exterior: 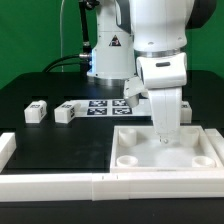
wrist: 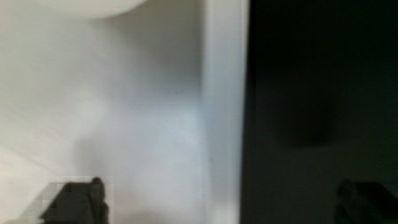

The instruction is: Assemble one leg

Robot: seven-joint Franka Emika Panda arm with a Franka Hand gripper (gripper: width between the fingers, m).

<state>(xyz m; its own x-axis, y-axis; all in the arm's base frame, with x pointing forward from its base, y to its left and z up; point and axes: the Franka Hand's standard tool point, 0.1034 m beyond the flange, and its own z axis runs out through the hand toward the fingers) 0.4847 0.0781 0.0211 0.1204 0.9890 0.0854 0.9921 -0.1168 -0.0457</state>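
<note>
Two small white legs with black-and-white tags lie on the black table at the exterior view's left, one (exterior: 36, 111) beside the other (exterior: 67, 112). A third leg-like piece (exterior: 133, 89) shows just behind the arm. The large white tray-like part (exterior: 200, 152) lies at the right. My gripper (exterior: 165, 137) points down at the tray's far edge. In the wrist view the gripper (wrist: 219, 203) is open and empty, with its dark fingertips (wrist: 75, 201) wide apart. One fingertip is over the white tray (wrist: 107, 110) and the other over the black table.
The marker board (exterior: 104, 107) lies flat between the legs and the arm's base. A low white rail (exterior: 70, 186) runs along the table's front, and another (exterior: 7, 150) stands at the left edge. A green backdrop is behind.
</note>
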